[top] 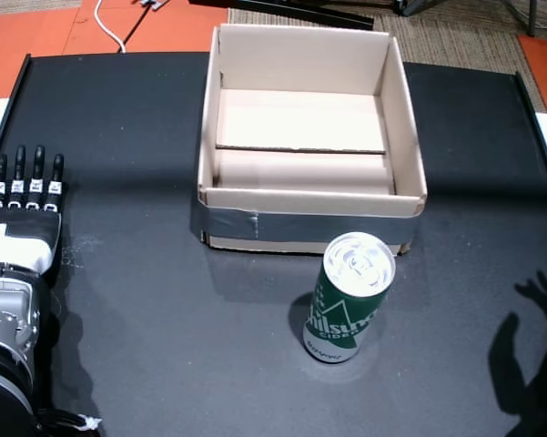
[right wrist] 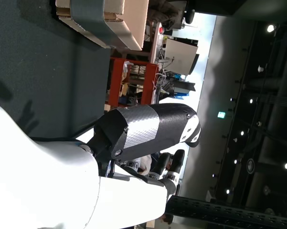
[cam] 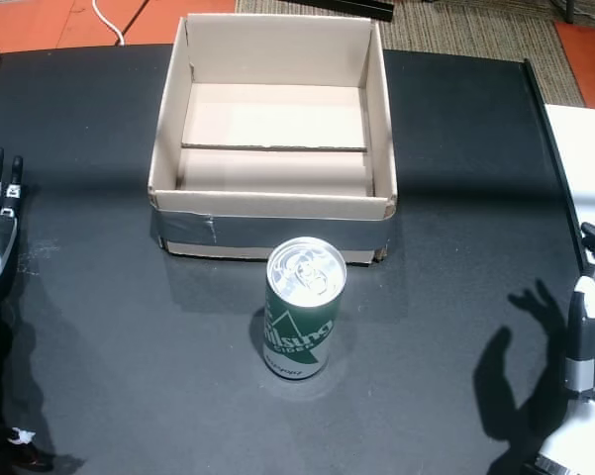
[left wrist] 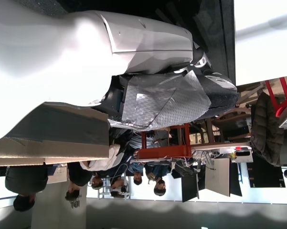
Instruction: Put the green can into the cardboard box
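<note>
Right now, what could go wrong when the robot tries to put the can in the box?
The green can stands tall and close to the cardboard box, so a sideways bump from a robot hand might tip it over. The box wall is fairly high; a low lift could knock the can against it.

We have both head views looking steeply down on the black table (top: 146,273). They share the cardboard box (top: 309,137) and the green can (top: 350,296) in front of it; one sits further right, so the box lies left of centre there (cam: 272,129).

The left wrist view is upside down, pressed close against the left hand (left wrist: 148,81), with the room and seated people (left wrist: 133,179) beyond.

The right wrist view, turned on its side, sits close behind the right hand (right wrist: 143,131), facing along the table towards the box corner (right wrist: 105,21).
</note>
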Controlling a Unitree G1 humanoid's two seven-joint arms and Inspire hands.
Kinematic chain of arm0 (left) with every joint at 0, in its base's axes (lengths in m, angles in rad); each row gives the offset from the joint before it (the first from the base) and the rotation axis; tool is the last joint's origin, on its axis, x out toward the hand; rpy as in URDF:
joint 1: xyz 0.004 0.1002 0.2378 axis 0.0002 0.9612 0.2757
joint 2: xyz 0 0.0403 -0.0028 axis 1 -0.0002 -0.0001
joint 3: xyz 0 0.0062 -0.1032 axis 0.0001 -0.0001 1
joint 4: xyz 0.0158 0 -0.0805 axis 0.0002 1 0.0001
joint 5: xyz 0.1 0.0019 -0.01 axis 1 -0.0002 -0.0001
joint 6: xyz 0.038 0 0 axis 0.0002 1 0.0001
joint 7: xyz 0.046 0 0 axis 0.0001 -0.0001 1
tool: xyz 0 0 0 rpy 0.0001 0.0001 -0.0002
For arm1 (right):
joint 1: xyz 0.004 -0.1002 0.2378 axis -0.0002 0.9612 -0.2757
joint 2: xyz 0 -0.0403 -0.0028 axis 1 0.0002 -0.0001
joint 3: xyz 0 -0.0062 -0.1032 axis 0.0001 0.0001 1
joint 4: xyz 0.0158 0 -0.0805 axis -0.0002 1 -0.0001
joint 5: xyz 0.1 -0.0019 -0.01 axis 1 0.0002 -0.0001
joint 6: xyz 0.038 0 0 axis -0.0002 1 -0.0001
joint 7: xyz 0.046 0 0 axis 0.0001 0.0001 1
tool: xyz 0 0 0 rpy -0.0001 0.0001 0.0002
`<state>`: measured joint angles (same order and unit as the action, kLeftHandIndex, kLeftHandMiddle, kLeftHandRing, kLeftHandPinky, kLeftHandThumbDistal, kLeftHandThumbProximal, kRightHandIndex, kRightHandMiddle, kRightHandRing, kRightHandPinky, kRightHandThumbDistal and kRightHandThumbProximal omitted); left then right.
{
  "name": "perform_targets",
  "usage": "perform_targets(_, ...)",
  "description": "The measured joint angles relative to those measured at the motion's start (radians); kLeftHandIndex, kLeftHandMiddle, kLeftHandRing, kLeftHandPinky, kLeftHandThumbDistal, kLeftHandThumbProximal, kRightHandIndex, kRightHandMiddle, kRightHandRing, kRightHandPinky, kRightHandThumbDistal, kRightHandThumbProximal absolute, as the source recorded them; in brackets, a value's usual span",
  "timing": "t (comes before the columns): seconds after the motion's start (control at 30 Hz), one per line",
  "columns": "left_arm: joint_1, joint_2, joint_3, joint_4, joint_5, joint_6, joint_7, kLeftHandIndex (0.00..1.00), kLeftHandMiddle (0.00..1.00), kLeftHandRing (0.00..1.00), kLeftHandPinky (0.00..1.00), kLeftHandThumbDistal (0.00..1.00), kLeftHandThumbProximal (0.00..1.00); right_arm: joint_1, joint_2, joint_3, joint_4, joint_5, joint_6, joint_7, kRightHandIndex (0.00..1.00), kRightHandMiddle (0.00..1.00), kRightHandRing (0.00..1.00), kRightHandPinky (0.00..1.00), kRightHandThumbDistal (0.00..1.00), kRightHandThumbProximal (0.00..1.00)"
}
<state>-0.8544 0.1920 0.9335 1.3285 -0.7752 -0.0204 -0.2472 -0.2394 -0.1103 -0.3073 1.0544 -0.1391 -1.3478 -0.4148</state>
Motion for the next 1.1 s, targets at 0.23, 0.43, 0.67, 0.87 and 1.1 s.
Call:
perform_targets(0.23, 0.0, 0.0, 0.0, 0.0, 0.0, 0.0, 0.001, 0.77, 0.77, 0.84, 0.92, 0.0, 1.0, 0.0, 0.004, 0.0, 0.0, 0.018, 0.0, 0.022, 0.54, 0.56, 0.73, 0.79, 0.5, 0.62)
perform_targets(0.43, 0.0, 0.0, 0.0, 0.0, 0.001, 0.0, 0.002, 0.76, 0.76, 0.84, 0.91, 0.0, 1.0, -0.002, 0.006, -0.006, 0.0, 0.024, 0.0, 0.033, 0.54, 0.56, 0.73, 0.78, 0.51, 0.62)
perform_targets(0.67, 0.0, 0.0, 0.0, 0.0, 0.0, 0.0, 0.003, 0.76, 0.76, 0.83, 0.91, 0.0, 1.0, -0.004, 0.009, -0.011, 0.0, 0.043, 0.001, 0.06, 0.68, 0.71, 0.84, 0.88, 0.63, 0.64)
perform_targets(0.87, -0.002, 0.0, 0.0, 0.0, 0.001, 0.0, 0.005, 0.76, 0.76, 0.83, 0.9, 0.0, 1.0, 0.03, -0.124, 0.156, -0.005, 0.054, 0.161, 0.422, 0.85, 0.86, 0.88, 0.93, 1.0, 0.52)
perform_targets(1.1, -0.002, 0.0, -0.001, 0.0, 0.001, 0.0, 0.005, 0.77, 0.77, 0.84, 0.91, 0.0, 1.0, 0.048, -0.145, 0.198, -0.04, 0.104, 0.181, 0.568, 0.86, 0.84, 0.89, 0.98, 1.0, 0.51)
